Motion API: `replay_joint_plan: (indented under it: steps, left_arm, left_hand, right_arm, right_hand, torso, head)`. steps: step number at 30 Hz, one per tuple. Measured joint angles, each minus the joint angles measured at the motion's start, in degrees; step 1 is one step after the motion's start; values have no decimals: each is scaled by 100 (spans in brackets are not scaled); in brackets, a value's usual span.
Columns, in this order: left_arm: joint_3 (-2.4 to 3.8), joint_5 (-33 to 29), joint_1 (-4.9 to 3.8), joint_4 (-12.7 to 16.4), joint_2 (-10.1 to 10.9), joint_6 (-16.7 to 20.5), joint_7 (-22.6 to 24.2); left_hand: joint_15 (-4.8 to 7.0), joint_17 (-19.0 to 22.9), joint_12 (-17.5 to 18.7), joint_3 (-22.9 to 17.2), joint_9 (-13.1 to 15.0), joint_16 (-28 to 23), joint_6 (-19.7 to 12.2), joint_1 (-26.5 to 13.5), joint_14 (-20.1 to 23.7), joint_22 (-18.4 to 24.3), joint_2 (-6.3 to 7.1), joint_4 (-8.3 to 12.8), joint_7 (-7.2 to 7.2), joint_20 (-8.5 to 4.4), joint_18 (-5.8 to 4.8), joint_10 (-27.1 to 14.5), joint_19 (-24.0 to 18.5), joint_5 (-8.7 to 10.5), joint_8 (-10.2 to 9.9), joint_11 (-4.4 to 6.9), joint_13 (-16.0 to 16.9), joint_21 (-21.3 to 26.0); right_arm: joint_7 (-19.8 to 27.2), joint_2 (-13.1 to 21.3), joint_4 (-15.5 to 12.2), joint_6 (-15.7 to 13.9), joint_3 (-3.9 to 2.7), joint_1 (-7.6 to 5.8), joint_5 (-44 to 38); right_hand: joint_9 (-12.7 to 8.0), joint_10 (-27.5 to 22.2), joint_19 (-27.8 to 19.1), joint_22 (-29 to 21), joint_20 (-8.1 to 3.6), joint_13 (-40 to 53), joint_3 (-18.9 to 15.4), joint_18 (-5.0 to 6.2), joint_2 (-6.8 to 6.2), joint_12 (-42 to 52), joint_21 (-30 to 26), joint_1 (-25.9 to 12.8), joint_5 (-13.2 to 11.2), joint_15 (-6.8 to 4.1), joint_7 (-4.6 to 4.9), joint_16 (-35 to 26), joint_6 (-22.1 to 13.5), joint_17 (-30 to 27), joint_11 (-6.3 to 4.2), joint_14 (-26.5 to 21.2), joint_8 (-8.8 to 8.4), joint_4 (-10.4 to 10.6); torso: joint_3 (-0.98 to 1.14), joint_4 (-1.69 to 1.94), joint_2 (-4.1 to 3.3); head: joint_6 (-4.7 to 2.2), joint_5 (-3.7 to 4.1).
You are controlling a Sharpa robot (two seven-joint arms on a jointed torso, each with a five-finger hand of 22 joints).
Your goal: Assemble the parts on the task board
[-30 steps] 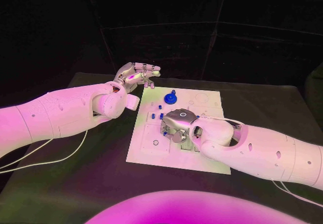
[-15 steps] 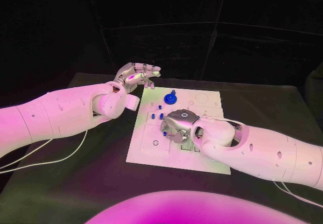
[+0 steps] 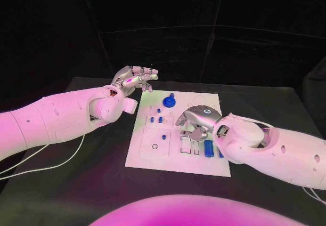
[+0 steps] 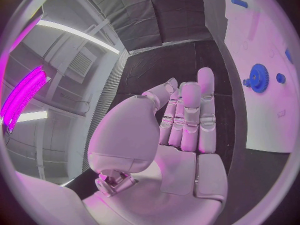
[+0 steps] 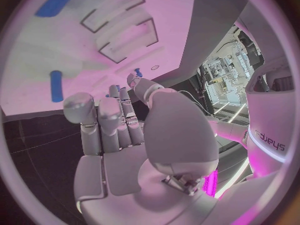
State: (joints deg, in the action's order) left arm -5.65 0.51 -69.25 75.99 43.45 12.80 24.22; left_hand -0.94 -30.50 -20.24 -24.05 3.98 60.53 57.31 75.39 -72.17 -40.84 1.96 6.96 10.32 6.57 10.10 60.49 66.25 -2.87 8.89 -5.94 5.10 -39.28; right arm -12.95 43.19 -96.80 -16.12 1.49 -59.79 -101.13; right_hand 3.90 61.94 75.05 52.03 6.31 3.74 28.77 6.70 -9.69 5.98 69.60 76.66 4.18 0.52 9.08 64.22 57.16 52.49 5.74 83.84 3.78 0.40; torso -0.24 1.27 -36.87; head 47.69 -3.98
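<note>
1. We see the left hand (image 3: 136, 76) raised beyond the far left corner of the task board (image 3: 153, 155), off the plate and over the black table (image 3: 81, 183). Its fingers are drawn loosely together, and the left wrist view shows the palm (image 4: 169, 150) bare, so it holds nothing.
2. The right hand (image 3: 199, 121) hangs over the middle of the board, knuckles up and fingers curled downward. In the right wrist view its fingers (image 5: 100, 120) stand side by side with nothing between them and the thumb; it grips nothing.
3. The head view shows a blue gear (image 3: 169, 100) standing near the board's far edge, small blue pegs (image 3: 155, 119) left of the right hand, and a long blue bar (image 3: 207, 148) lying just nearer than that hand.
4. The left wrist view shows the gear's toothed rim (image 4: 258, 78), which the head view blurs. The right wrist view shows empty rectangular slots (image 5: 122, 27) in the plate.
5. The board's near left corner lies open, with bare table along its left and near edges.
</note>
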Motion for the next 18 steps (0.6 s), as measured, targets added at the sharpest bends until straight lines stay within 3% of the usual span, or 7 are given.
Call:
replay_joint_plan:
  steps: [4, 7, 9, 11, 18]
  left_arm:
    - [-1, 0, 0, -3, 0, -1, -3]
    - [-1, 0, 1, -7, -3, -3, -5]
    - [-3, 0, 1, -9, -7, -3, -6]
    - [-3, 0, 2, -11, -13, -5, -7]
    - [-6, 0, 3, -19, -32, -11, -11]
  left_hand:
    - [0, 0, 0, 0, 0, 0, 0, 0, 0, 0, 0, 0, 0, 0, 0, 0, 0, 0, 0, 0, 0, 0]
    - [0, 0, 0, 0, 0, 0, 0, 0, 0, -1, 0, 0, 0, 0, 0, 0, 0, 0, 0, 0, 0, 0]
    - [0, 0, 0, 0, 0, 0, 0, 0, 0, -1, 0, 0, 0, 0, 0, 0, 0, 0, 0, 0, 0, 0]
    - [0, 0, 0, 0, 0, 0, 0, 0, 0, -1, 0, 0, 0, 0, 0, 0, 0, 0, 0, 0, -1, 0]
    - [0, -1, 0, 0, 0, 0, 0, 0, 0, -1, 0, 0, 0, 0, 0, 0, 0, 0, 0, 0, -1, 0]
  right_arm:
    - [-50, 253, -30, -54, -58, -149, 167]
    - [-99, 370, 6, -43, -63, -213, 267]
    - [-132, 438, 69, -17, -75, -252, 313]
    - [-182, 506, 162, 19, -82, -290, 353]
    - [-310, 534, 367, 196, -86, -325, 403]
  right_hand:
    - [-3, 18, 21, -7, -21, -2, -128, -1, -63, 23, 0, -62, -20, 0, -11, 0, -11, -40, -23, 0, 0, 1]
    - [-17, -327, 21, -126, -21, -11, -501, 0, -158, -57, -71, -157, -114, 0, -100, 8, -188, -25, -13, 0, 0, 81]
    - [-17, -639, 34, -179, -7, -1, -1213, 0, -42, -112, -111, -40, -116, 0, -212, 74, -406, 16, -1, 0, 0, 228]
    - [-17, -720, 54, -185, 14, 5, -1600, -2, 41, -100, -111, 91, -116, 0, -229, 83, -457, 20, 20, 0, 0, 327]
    - [-15, -730, 94, -164, 13, 5, -1910, -1, 125, 23, -110, 385, -116, 0, -261, 106, -489, 7, 30, 0, 0, 488]
  torso:
    - [1, -3, 2]
    - [2, -5, 1]
    - [3, -6, 1]
    - [3, -6, 0]
    - [2, 13, -7]
  head:
    - [-43, 82]
    - [-90, 147]
    - [-108, 172]
    - [-120, 189]
    - [-141, 214]
